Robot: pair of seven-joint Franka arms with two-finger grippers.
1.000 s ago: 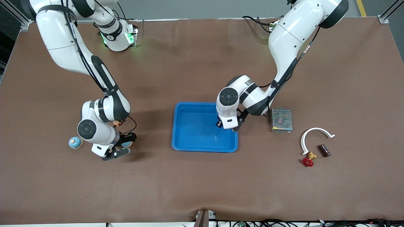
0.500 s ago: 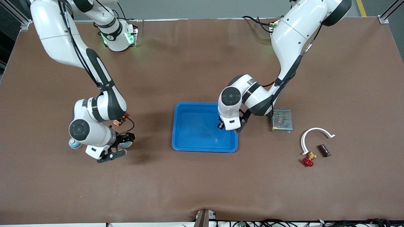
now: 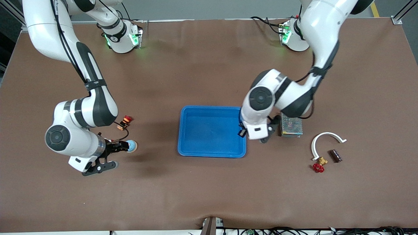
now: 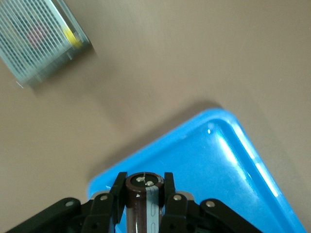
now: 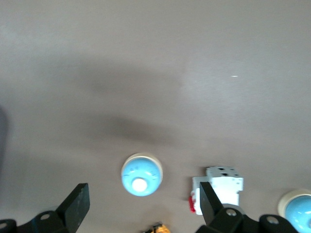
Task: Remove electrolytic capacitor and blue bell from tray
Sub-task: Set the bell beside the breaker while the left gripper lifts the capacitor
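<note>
Capacitor [image 4: 145, 201]: a dark brown cylinder with a pale stripe down its side and a metal end cap with two small terminals. It is clamped upright between the fingers of the left gripper [image 4: 144, 199], over the corner of the blue tray [image 3: 202, 148] at the left arm's end.

Bell [image 5: 140, 174]: a light blue dome with a white centre button on a cream base. It rests on the brown table [image 3: 209, 182] toward the right arm's end, well apart from the tray.

Surrounding items:
- A white switch block [image 5: 219, 187] with a red part lies just beside the bell.
- A small orange and red part [image 3: 124, 122] lies on the table near the bell, farther from the front camera.
- A second blue dome [image 5: 297, 208] shows at the edge of the right wrist view.
- A metal mesh box [image 3: 291, 124] sits beside the tray, toward the left arm's end.
- A white curved bracket [image 3: 321, 140], a brass valve with a red handwheel [image 3: 318, 165] and a small dark block [image 3: 335, 155] lie nearer to the front camera than the box.

Right gripper [image 5: 141, 213]: jaws spread wide, holding nothing, positioned above the bell, which shows between the two fingers [image 5: 75, 206]. Nothing lies between this gripper and the bell.
</note>
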